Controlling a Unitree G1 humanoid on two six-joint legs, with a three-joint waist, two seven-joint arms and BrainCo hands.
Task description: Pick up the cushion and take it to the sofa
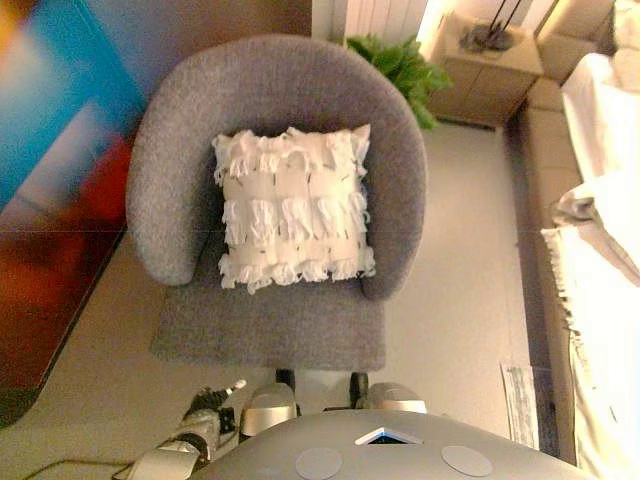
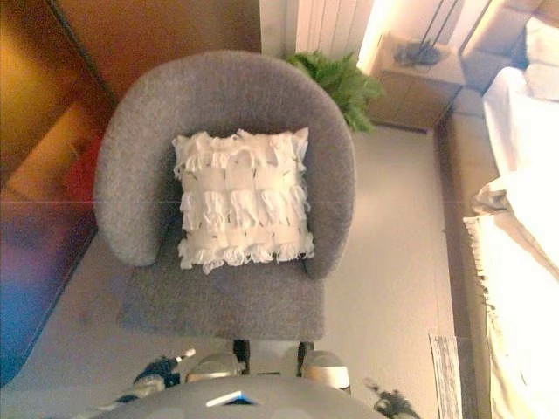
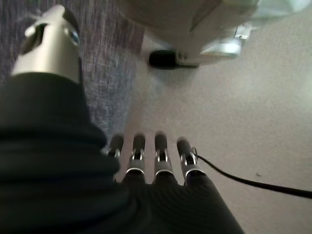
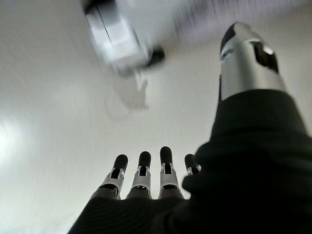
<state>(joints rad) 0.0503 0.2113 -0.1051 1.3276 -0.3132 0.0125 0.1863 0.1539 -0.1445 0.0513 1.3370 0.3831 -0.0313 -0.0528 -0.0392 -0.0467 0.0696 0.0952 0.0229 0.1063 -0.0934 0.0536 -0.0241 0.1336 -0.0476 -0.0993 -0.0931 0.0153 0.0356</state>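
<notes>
Nothing grabbed yet: cushion (image 1: 293, 208) sits on the chair (image 1: 275, 320), left robot hand (image 3: 146, 165) and right robot hand (image 4: 146, 178) both hang slack-fingered, empty. Next they reach in.

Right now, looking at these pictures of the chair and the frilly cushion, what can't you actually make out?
- Back of the cushion: it leans against the grey armchair, head views.
- Sofa: cut off by the right edge, under a pale throw.
- Plant: its pot sits behind the armchair's back.
- Right hand: only its tips show at the right eye view's bottom edge.
- Left hand: open, low beside the chair, holding nothing.
</notes>
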